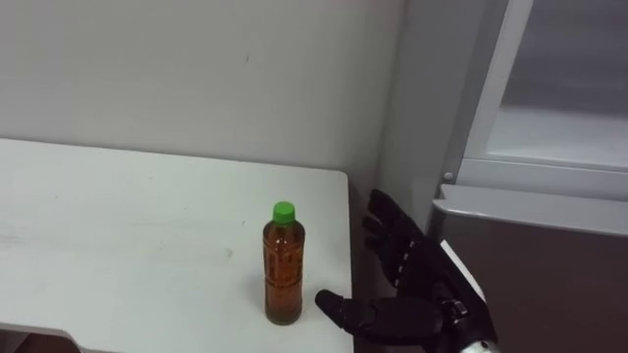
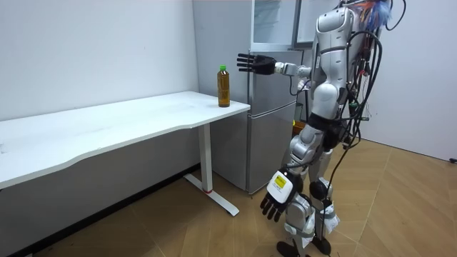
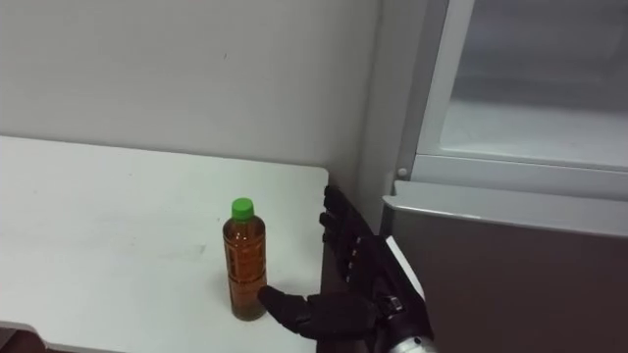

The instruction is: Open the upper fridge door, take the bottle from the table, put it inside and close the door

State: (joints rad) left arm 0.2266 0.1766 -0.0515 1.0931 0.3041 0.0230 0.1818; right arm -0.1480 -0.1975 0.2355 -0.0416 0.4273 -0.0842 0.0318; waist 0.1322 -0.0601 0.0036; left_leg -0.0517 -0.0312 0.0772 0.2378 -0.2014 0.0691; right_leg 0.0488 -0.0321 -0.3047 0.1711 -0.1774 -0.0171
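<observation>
- White wall (image 1: 196,69) backs a white table (image 1: 118,226), with a fridge (image 1: 549,265) just past the table's right edge.
- On the table the bottle (image 1: 283,265) stands upright near the front right corner, close to the right edge. It has a green cap, holds brown liquid, and its long axis is vertical.
- To the bottle's right, the right hand (image 1: 417,279) hovers spread wide and holds nothing. Its palm faces the bottle, its fingers point up and away, and its thumb reaches low toward the bottle's base.
- So the bottle lies to the left of this hand, and I judge a sideways closing move around the bottle would come next. This hand is by far the nearer one.
- Beyond the hand, the upper fridge compartment (image 1: 559,127) stands open, above and to the right of the bottle.
- Eye views show a gap between thumb and bottle; the room view confirms the hand is apart from the bottle, out beyond the table's edge.
- Also in the room view, the left hand (image 2: 277,198) hangs low beside the leg, fingers relaxed and holding nothing.
</observation>
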